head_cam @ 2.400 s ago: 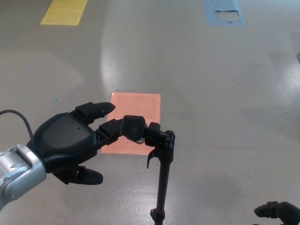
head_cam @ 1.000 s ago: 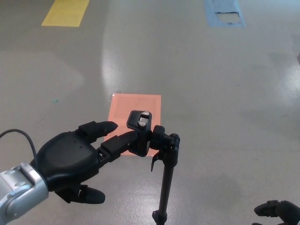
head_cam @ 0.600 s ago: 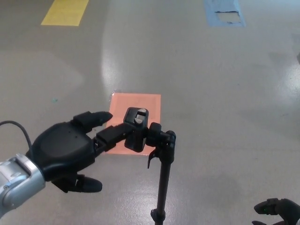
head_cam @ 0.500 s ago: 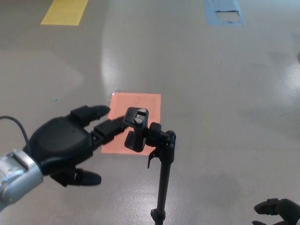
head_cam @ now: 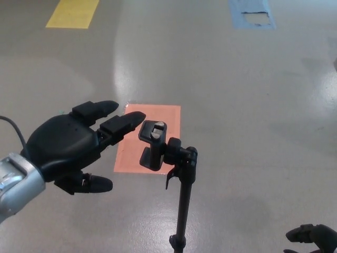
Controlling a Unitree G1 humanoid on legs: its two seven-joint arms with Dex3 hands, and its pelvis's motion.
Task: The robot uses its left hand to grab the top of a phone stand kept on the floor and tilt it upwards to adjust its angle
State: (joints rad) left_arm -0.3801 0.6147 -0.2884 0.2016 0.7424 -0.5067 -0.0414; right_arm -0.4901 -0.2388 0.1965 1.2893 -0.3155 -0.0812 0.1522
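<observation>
Standing on the floor: the phone stand (head_cam: 179, 179), a black pole rising toward the camera from the bottom middle of the head view, its base out of view below the frame.
Stand top: the clamp head (head_cam: 152, 146) sits at the pole's upper end, turned up so its top face with a pale grey knob faces the camera; it juts to the picture's left of the pole joint, and a small lever hangs just below that joint.
Left hand (head_cam: 71, 147): black, coming in from the lower left on a silver forearm, held just left of the clamp head.
Left fingers (head_cam: 122, 124): two spread and stretched toward the clamp, the nearer tip just beside its top edge with a thin gap showing; thumb apart below the palm; nothing is held.
Right hand (head_cam: 310, 235): only a small black part shows at the bottom right corner, well apart from the stand; whether its fingers are apart or together cannot be told.
Floor (head_cam: 237, 105): glossy grey, with glare.
Orange patch (head_cam: 158, 118): a rectangle on the floor behind the clamp head and fingertips.
Yellow patch (head_cam: 72, 13): at the top left edge.
Blue patch (head_cam: 251, 14): at the top right, worn pale in the middle.
</observation>
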